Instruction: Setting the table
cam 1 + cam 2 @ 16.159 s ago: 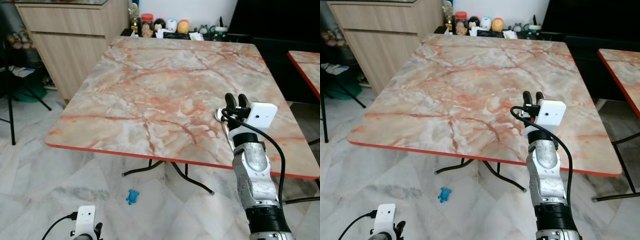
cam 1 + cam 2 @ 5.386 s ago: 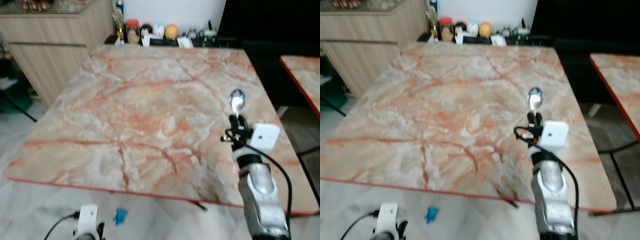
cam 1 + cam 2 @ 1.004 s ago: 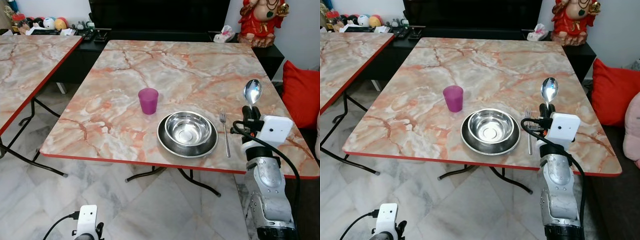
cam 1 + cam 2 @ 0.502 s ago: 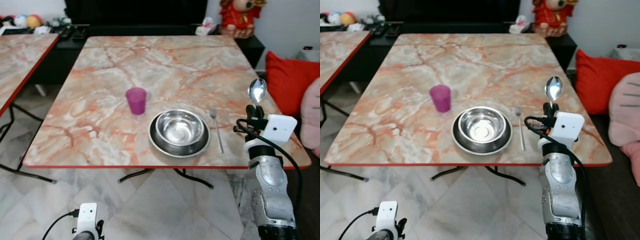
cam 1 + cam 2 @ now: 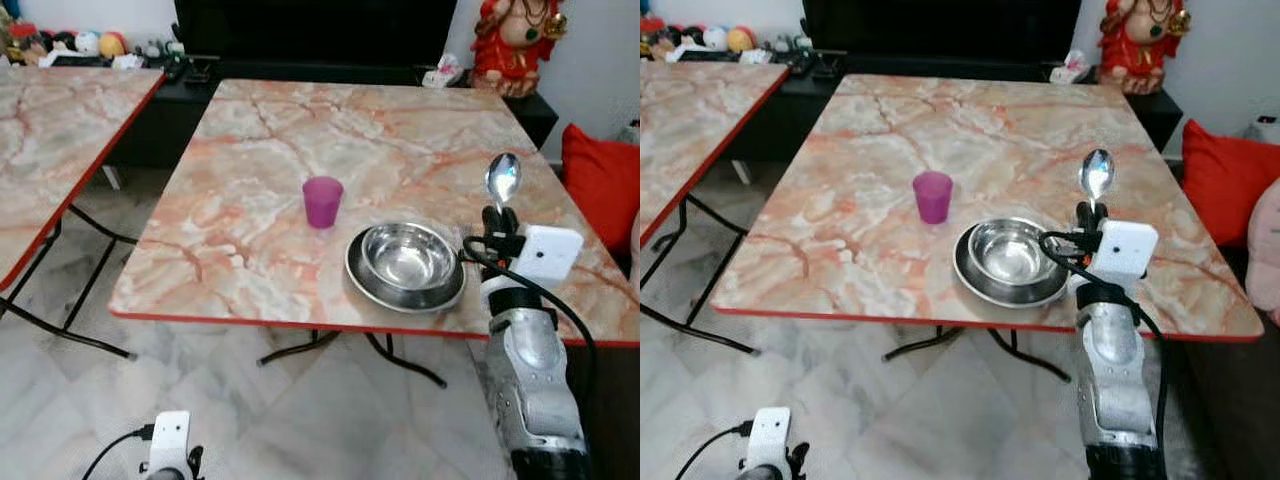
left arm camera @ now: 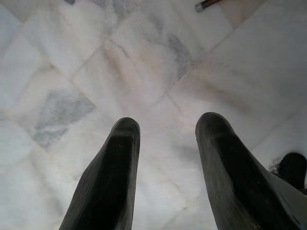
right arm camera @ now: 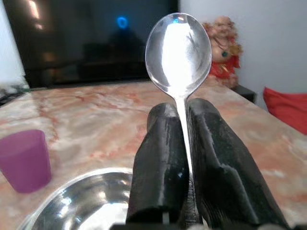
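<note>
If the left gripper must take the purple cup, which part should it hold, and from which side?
Grip the purple cup around its side wall, coming from the robot's left. It stands upright and open, the wall tapers slightly, and the bowl sits close on its right.

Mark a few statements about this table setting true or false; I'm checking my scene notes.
1. The right tool is shut on the spoon, bowl end up. True.
2. The purple cup lies tipped over. False: it stands upright.
3. The steel bowl sits on a plate. True.
4. The left tool grips a fork. False: it is open, holding nothing, above the floor.
</note>
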Controlling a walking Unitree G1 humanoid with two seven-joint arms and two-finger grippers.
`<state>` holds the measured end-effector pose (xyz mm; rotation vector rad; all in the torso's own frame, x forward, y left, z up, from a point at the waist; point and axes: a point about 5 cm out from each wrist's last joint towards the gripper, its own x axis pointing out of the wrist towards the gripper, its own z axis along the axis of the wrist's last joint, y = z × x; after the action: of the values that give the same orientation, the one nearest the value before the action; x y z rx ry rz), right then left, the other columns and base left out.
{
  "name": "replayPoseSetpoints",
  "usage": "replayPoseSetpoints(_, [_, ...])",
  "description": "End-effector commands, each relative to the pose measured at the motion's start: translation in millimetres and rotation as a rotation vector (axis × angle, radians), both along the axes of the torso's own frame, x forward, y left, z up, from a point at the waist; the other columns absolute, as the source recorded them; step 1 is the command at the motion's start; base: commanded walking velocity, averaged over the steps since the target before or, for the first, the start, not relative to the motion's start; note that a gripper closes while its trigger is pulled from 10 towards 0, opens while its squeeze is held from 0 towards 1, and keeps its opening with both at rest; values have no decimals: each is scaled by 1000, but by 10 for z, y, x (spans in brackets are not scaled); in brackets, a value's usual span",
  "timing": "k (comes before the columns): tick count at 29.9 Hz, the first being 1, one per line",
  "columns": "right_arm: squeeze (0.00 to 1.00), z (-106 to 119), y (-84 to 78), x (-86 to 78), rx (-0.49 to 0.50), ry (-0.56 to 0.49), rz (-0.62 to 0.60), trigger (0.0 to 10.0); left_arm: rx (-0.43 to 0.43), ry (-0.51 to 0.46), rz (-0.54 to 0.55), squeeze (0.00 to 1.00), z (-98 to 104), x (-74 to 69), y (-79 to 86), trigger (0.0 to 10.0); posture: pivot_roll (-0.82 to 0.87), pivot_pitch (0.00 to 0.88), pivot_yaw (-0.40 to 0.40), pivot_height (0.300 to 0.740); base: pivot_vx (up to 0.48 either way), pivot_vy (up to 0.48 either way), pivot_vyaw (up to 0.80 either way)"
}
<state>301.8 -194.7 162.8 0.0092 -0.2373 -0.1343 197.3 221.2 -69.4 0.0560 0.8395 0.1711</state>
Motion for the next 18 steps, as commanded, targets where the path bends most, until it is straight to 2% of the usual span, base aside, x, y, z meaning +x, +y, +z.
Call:
replayPoseSetpoints(1, [0, 21, -52, -6, -4, -6, -21, 10000, -14, 21, -2, 0, -34, -40, -42, 10000, -22, 61, 3, 740, 0, 0, 0])
replayPoseSetpoints(12, [0, 32, -110, 8, 2, 1, -36, 10000, -13, 23, -4, 0, -35, -42, -40, 10000, -22, 60, 3, 740, 0, 0, 0])
replayPoseSetpoints(16, [0, 37, -135, 17, 0, 4, -46, 10000, -14, 23, -3, 0, -35, -42, -42, 10000, -23, 59, 2, 740, 0, 0, -677])
replayPoseSetpoints(18, [0, 39, -140, 16, -13, 4, -51, 10000, -14, 24, -4, 0, -35, -42, -42, 10000, -23, 60, 3, 740, 0, 0, 0])
